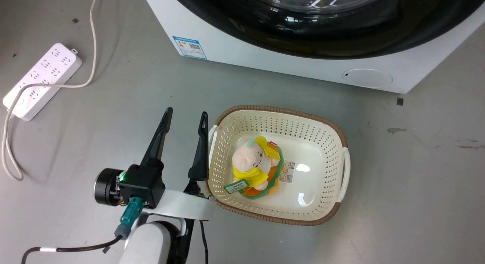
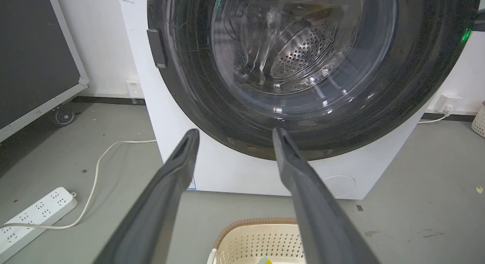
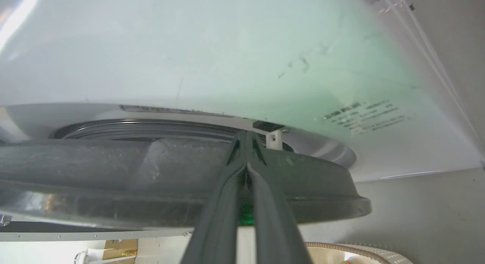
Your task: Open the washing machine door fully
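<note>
Glossy black round a clear domed glass centre: the washing machine door (image 2: 303, 67), straight ahead of the left hand (image 1: 186, 111) but well beyond its tips. Fingers apart on that hand, nothing held; cream basket (image 1: 280, 110) with a plush toy (image 1: 254, 165) just to its right.

Far nearer for the right hand (image 3: 246, 137). Fingers (image 3: 221, 207) pressed together, nothing visible between them, laid across the door's rim, seen edge-on and running left to right beneath them. Tips at the rim's far edge, just beside a small white latch piece (image 3: 273, 139). Narrow gap beyond, before the white washer body (image 3: 227, 48); judged barely ajar, a long way from fully open.

Judged a job for the right hand: draw the rim out from the washer and swing it toward the opposite edge. Dark block (image 2: 156, 48) there, probably the hinge side.

Writing:
- blue-edged label (image 1: 189, 47) on the washer's lower corner, ahead of the left hand, too small to read
- grey print (image 3: 360, 114) up and right of the right hand's tips, too blurred to read
- green tag (image 1: 235, 186) on the toy, also illegible
</note>
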### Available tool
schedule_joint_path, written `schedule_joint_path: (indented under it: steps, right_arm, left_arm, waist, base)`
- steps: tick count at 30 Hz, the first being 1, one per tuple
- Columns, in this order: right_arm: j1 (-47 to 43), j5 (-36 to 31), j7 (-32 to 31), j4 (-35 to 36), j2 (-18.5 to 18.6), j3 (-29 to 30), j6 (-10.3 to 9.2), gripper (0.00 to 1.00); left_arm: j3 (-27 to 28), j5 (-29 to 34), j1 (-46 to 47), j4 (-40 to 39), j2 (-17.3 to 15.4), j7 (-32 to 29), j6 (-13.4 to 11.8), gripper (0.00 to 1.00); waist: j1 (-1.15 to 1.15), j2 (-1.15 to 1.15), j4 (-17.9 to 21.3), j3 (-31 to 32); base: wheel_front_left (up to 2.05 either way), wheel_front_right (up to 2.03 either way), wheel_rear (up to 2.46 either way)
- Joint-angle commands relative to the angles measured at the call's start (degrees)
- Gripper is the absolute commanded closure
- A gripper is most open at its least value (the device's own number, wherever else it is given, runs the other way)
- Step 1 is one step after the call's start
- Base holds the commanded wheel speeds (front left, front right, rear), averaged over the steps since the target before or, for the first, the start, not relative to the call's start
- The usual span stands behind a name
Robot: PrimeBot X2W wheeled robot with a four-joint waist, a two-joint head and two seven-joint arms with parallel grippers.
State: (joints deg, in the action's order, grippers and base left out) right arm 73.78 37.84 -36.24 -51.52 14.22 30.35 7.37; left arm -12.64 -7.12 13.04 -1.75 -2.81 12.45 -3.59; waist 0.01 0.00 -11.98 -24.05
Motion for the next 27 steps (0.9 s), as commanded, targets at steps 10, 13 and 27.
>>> schedule_joint_path:
  steps: [10,13,27]
  right_arm:
    - [2.1,3.7,-11.7,-5.6,0.5,3.1,0.12,1.00]
    - [0.4,4.5,-13.9,-5.7,-0.1,4.0,0.12,1.00]
    - [-17.2,8.1,-23.4,3.3,-9.1,4.4,0.12,1.00]
  left_arm:
    - [-1.3,-1.1,1.4,0.1,-0.1,1.7,-1.2,0.00]
    - [-1.4,-1.1,1.0,0.4,-0.1,2.1,-1.2,0.00]
    - [-2.4,-0.7,-4.2,3.9,-0.1,2.5,-0.2,0.00]
  waist:
    - [-0.01,0.00,-0.8,0.9]
    - [-0.01,0.00,-0.7,2.3]
    - [-0.01,0.00,1.3,13.0]
  base:
    - [0.00,0.00,0.00]
    - [0.00,0.00,0.00]
    - [0.00,0.00,0.00]
